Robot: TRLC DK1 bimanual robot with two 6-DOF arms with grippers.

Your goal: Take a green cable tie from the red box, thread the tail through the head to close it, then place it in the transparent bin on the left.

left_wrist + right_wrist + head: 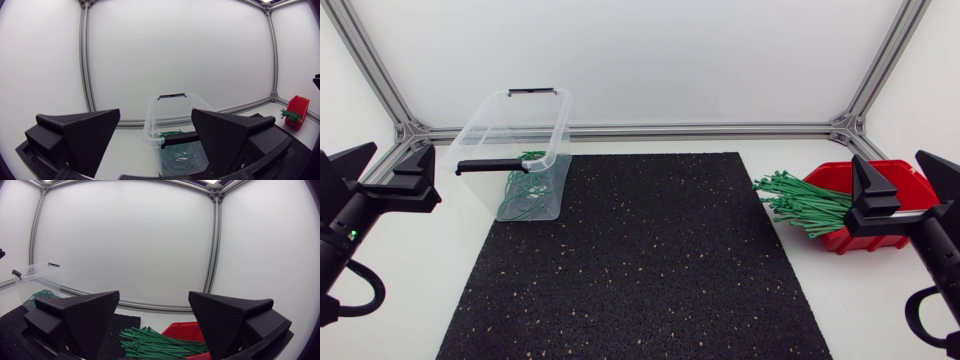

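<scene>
- Right jaws: spread wide and holding nothing, beyond the right edge of the mat (pixel 640 260), right over the red box (pixel 865 240).
- Green ties (pixel 800 203): a loose bundle lying in the box, with the ends fanning out over its lip towards the mat's right edge. From the right jaws, the bundle lies just ahead and below, on the mat side.
- Long axis: the ties run roughly crosswise, from the box towards the mat.
- Nearer arm: the right arm (pixel 940 240) by a clear margin, so the pick looks like its job.
- Left jaws: also wide and holding nothing, beyond the mat's left edge, well apart from the ties.
- Bin (pixel 485 120): clear, on the worktop (pixel 410 290) at the mat's far left corner, with closed green ties (pixel 525 195) already inside.
</scene>
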